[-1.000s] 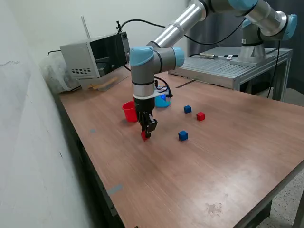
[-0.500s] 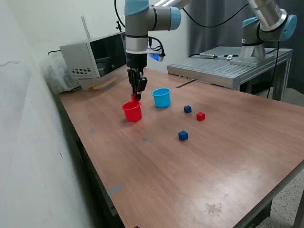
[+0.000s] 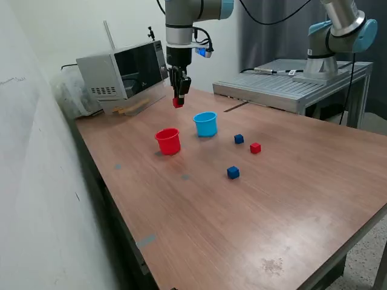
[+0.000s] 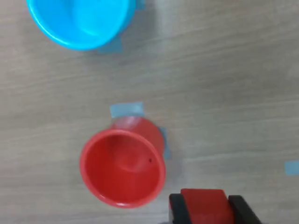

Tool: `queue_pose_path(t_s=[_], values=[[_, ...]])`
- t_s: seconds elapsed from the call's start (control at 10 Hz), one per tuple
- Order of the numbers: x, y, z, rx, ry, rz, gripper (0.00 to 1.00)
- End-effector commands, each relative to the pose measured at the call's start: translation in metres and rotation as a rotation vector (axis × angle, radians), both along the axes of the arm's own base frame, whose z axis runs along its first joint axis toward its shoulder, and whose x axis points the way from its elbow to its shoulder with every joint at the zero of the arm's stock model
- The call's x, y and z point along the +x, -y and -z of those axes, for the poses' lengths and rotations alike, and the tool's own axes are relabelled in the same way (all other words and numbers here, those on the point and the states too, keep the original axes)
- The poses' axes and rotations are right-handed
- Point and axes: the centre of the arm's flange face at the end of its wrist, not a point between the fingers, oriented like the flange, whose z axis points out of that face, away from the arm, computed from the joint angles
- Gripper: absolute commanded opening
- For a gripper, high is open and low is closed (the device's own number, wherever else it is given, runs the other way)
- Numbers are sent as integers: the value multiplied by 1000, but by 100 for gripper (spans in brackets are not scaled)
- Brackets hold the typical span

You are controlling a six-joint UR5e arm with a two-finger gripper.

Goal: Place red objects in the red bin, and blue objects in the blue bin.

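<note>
My gripper [image 3: 178,100] hangs high above the table, shut on a small red cube [image 3: 177,102]; the wrist view shows that red cube [image 4: 205,205] clamped between the black fingers [image 4: 177,209]. The red cup [image 3: 168,141] stands below and toward the camera from the gripper, and its open mouth [image 4: 122,169] looks empty. Beside it on the exterior view's right stands the light blue cup [image 3: 205,124], also seen from above [image 4: 79,21]. On the table lie another red cube [image 3: 255,147] and two dark blue cubes [image 3: 239,139] [image 3: 233,173].
A microwave-like grey box [image 3: 121,71] sits at the back of the wooden table [image 3: 272,205] behind the gripper. The base of my arm [image 3: 338,36] stands on a metal bench [image 3: 290,84] at the exterior view's right. A wall runs along the exterior view's left.
The gripper lifted the red cube off the table, carried it over toward the red cup, then rose higher and slightly back. The cubes left on the table have not moved.
</note>
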Motion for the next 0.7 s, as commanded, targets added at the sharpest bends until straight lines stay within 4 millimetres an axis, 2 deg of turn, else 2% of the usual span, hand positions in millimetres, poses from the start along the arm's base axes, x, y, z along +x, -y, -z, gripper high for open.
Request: queue_pose_path(t_s=[0.0, 0.4, 0.6], values=[[8, -7, 7, 2, 19, 11, 0], [1, -30, 26, -1, 34, 42, 0], [-5, -35, 43, -3, 52, 47, 0]])
